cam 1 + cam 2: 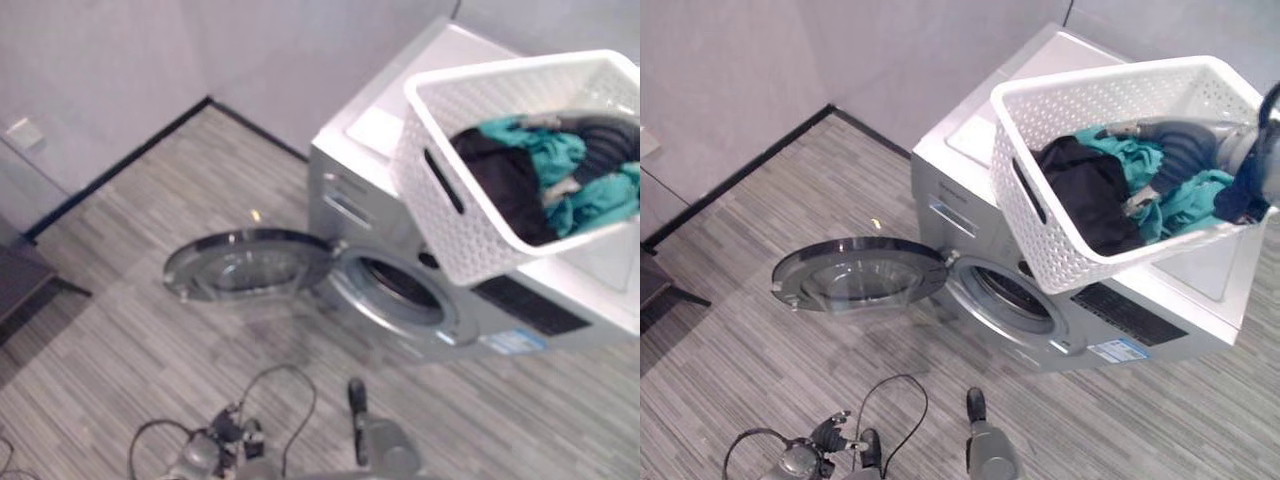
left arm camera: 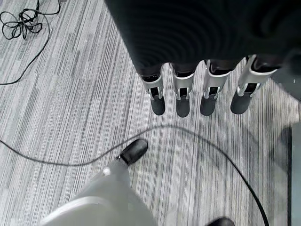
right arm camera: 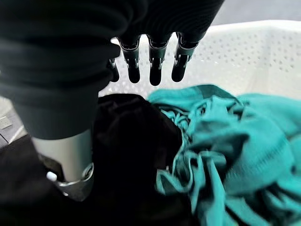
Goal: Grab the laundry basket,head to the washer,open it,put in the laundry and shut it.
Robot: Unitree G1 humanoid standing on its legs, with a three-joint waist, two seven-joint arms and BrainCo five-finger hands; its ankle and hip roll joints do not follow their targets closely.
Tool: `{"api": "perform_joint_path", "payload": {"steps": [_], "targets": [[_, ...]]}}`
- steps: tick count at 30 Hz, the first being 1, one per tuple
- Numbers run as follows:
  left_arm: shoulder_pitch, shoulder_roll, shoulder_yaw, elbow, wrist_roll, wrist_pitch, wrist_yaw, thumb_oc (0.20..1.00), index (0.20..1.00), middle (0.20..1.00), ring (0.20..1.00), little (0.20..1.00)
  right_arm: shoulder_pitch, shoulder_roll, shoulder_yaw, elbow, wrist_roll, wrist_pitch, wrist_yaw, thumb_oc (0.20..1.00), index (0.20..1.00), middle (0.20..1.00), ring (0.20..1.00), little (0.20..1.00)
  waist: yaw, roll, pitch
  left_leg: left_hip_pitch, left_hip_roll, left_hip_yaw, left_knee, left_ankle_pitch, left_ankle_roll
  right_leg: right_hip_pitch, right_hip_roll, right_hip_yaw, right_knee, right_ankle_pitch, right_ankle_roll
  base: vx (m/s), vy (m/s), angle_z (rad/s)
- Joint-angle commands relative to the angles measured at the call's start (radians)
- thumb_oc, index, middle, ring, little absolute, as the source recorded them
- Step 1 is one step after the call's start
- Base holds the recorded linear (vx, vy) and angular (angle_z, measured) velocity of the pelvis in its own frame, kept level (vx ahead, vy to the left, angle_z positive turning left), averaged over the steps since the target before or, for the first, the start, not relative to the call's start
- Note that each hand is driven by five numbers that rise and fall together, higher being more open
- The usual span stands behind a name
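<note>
A white perforated laundry basket (image 1: 1060,235) rests tilted on top of the silver washer (image 1: 970,160), overhanging its front edge. Inside lie teal laundry (image 1: 1185,195) and a black garment (image 1: 1090,190). My right hand (image 3: 155,61) is inside the basket just above the clothes, fingers straight and open, thumb beside the black cloth. The washer's round door (image 1: 245,265) is swung fully open to the left, and the drum opening (image 1: 400,285) is exposed below the basket. My left hand (image 2: 182,89) hangs open over the floor in front of the washer.
The washer stands against a grey wall with a black baseboard (image 1: 110,170). Striped grey wood floor (image 1: 130,330) spreads in front and to the left. A dark piece of furniture (image 1: 20,280) sits at the left edge. The open door juts out over the floor.
</note>
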Motion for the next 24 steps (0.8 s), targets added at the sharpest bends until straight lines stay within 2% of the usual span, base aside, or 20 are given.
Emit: {"api": "perform_joint_path", "payload": {"steps": [1, 4, 6, 12, 18, 24], "targets": [[-0.002, 0.029, -0.026, 0.015, -0.007, -0.013, 0.002, 1.000, 1.000, 1.000, 1.000, 1.000, -0.012, -0.009, -0.015, 0.043, -0.074, 0.009, 0.000, 1.000, 1.000, 1.000, 1.000, 1.000, 0.022, -0.022, -0.048, 0.059, 0.089, 0.058, 0.025, 0.103, -0.035, -0.113, -0.032, 0.021, 0.209, -0.097, 0.051, 0.00, 0.012, 0.05], [0.003, 0.018, -0.011, 0.026, -0.015, -0.009, 0.002, 1.000, 1.000, 1.000, 1.000, 1.000, 0.097, 0.024, -0.086, 0.059, -0.123, 0.014, 0.014, 1.000, 1.000, 1.000, 1.000, 1.000, 0.025, -0.014, -0.046, 0.055, 0.089, 0.053, 0.024, 0.103, -0.033, -0.115, -0.033, 0.017, 0.211, -0.097, 0.050, 0.00, 0.002, 0.01], [0.005, 0.014, -0.003, 0.035, -0.022, -0.005, 0.004, 1.000, 1.000, 1.000, 1.000, 1.000, 0.224, 0.069, -0.196, 0.083, -0.168, 0.021, 0.013, 1.000, 1.000, 1.000, 1.000, 1.000, 0.030, -0.011, -0.045, 0.053, 0.087, 0.048, 0.022, 0.102, -0.031, -0.117, -0.034, 0.014, 0.211, -0.096, 0.050, 0.00, 0.000, 0.00], [0.006, 0.023, -0.001, 0.029, -0.038, -0.002, 0.008, 1.000, 1.000, 1.000, 1.000, 1.000, 0.409, 0.165, -0.369, 0.148, -0.244, 0.033, -0.002, 1.000, 1.000, 1.000, 1.000, 1.000, 0.048, -0.008, -0.036, 0.042, 0.079, 0.036, 0.021, 0.100, -0.025, -0.120, -0.040, 0.008, 0.211, -0.098, 0.049, -0.01, -0.001, 0.02], [0.009, 0.034, 0.007, 0.004, -0.070, 0.001, 0.016, 1.000, 1.000, 1.000, 1.000, 1.000, 0.426, 0.251, -0.399, 0.247, -0.361, 0.043, -0.042, 1.000, 1.000, 1.000, 1.000, 1.000, 0.069, 0.000, -0.015, 0.019, 0.069, 0.020, 0.023, 0.103, -0.019, -0.135, -0.047, 0.007, 0.217, -0.099, 0.047, -0.01, 0.001, 0.00], [0.013, 0.048, 0.015, 0.008, -0.080, 0.007, 0.021, 1.000, 1.000, 1.000, 1.000, 1.000, 0.391, 0.272, -0.376, 0.360, -0.475, 0.040, -0.068, 1.000, 1.000, 1.000, 1.000, 1.000, 0.084, 0.008, -0.002, -0.003, 0.059, 0.001, 0.022, 0.111, -0.015, -0.147, -0.055, 0.003, 0.220, -0.101, 0.044, -0.02, -0.002, 0.07]]}}
